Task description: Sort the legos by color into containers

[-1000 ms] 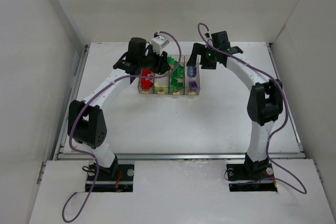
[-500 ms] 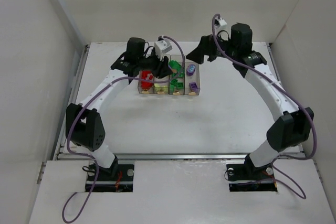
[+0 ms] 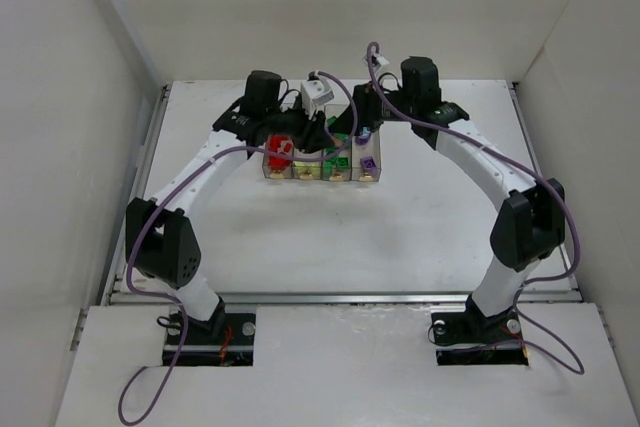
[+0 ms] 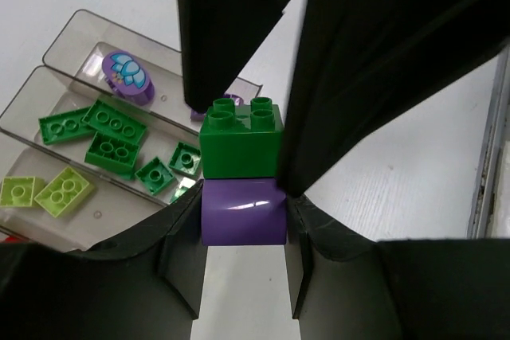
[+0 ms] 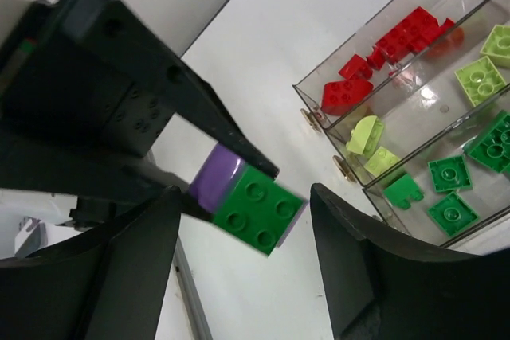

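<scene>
My left gripper is shut on a purple brick that carries a green brick stacked on its far end. It holds this clump in the air above the containers. My right gripper faces it, and its fingers straddle the green brick with a gap on each side. The bins hold red legos, lime ones, green ones and a round purple piece. From above, both grippers meet over the bins' far end near the clump.
White walls enclose the table on the left, back and right. A metal rail runs along the table's edge. Purple cables loop off both arms.
My right arm has swung in from the back right to the left gripper, and its jaws have narrowed around the green brick. The left arm has held its clump almost still.
</scene>
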Controlling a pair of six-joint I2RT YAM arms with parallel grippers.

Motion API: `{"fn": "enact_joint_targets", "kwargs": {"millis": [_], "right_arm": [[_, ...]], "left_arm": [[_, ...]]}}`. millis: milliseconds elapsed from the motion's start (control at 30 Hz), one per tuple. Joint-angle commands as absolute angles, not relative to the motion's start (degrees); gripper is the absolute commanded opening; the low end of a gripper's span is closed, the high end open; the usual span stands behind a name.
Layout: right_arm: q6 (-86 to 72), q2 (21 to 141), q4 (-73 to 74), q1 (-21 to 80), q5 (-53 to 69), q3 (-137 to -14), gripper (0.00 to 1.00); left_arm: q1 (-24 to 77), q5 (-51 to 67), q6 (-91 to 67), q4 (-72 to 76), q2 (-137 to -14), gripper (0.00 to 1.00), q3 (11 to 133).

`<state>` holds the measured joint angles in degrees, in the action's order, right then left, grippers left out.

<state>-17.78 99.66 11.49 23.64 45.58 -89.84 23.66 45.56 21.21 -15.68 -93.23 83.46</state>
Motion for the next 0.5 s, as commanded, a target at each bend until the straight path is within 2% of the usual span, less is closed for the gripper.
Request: {"fn": "enact_joint_targets", "kwargs": {"millis": [0, 167, 233, 267, 333, 400, 467], "right_arm": [[-19.07, 99.67, 9.40, 23.64, 45.27, -92.11, 0.70], [-20.21, 98.96, 9.40, 23.64, 40.96, -89.91, 0.69], [-20.74, 98.96, 9.40, 23.64, 40.96, -89.91, 0.66], [-20.74, 98.96, 9.40, 23.64, 40.96, -89.91, 0.56], [-20.74, 99.58, 9.40, 23.64, 43.06, -90.43, 0.42], [-21.27, 99.58, 9.40, 23.64, 43.59, -90.44, 0.35], [-21.27, 99.58, 9.40, 23.64, 44.12, -90.44, 0.41]], "left_arm": [[24.52, 48.87, 22.24, -13.89, -90.79, 0.00, 86.22], [24.52, 48.87, 22.24, -13.89, -90.26, 0.00, 85.17], [24.52, 48.87, 22.24, -13.89, -90.26, 0.00, 85.17], [24.52, 48.87, 21.71, -13.89, -90.26, 0.00, 85.17], [24.52, 48.87, 21.71, -13.89, -90.26, 0.00, 85.17], [24.52, 48.34, 21.71, -13.89, -89.74, 0.00, 85.17], [24.52, 47.82, 21.71, -13.89, -89.74, 0.00, 85.17]]}}
